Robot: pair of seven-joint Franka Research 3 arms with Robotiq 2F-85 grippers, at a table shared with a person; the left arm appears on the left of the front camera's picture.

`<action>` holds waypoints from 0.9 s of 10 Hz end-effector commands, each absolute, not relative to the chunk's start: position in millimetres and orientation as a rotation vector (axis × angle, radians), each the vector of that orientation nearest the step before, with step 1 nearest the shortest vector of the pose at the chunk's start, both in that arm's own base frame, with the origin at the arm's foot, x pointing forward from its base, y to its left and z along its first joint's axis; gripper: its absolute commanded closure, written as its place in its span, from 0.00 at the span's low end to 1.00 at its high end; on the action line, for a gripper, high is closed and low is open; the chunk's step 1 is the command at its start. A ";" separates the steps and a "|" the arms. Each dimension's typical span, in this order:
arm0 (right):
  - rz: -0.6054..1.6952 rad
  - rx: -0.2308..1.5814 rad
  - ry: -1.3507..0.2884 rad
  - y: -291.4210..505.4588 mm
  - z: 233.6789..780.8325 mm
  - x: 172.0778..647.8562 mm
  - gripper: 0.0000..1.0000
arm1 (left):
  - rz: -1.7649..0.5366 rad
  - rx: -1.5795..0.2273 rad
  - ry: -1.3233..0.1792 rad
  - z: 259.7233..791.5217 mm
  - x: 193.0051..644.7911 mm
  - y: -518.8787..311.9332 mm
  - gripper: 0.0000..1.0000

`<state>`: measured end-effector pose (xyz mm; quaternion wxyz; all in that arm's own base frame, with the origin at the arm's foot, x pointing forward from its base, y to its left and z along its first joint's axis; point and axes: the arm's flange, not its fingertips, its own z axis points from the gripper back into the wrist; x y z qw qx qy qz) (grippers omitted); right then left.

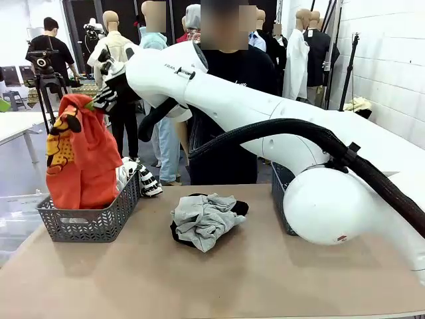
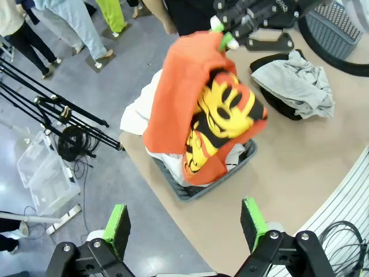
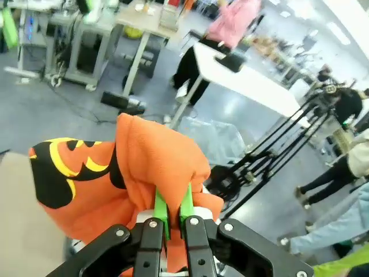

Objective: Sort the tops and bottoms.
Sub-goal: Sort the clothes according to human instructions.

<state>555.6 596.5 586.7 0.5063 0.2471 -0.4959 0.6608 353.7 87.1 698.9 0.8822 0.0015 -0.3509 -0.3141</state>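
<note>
My right gripper reaches across to the left and is shut on the top of the orange shirt with the yellow-black graphic. The shirt hangs over the left grey basket, its lower part inside. In the right wrist view the green pads pinch the orange cloth. A white shirt with black print lies in the same basket and spills over its rim. The light grey shirt lies mid-table on the black garment. My left gripper stands open high up, short of the basket.
A second grey basket stands at the right behind my right arm. A person in black stands at the far edge. From above, tripod legs and a clear bin stand on the floor left of the table.
</note>
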 end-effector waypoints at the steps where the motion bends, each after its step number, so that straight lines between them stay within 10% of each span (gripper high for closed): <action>1: 1.660 0.650 -1.106 645.5 584.0 603.4 1.00 | -0.648 0.019 -0.723 699.0 353.6 86.8 0.00; 9: 1.659 0.648 -0.909 747.7 457.8 701.4 1.00 | -0.648 0.019 -0.723 699.0 353.6 86.8 0.00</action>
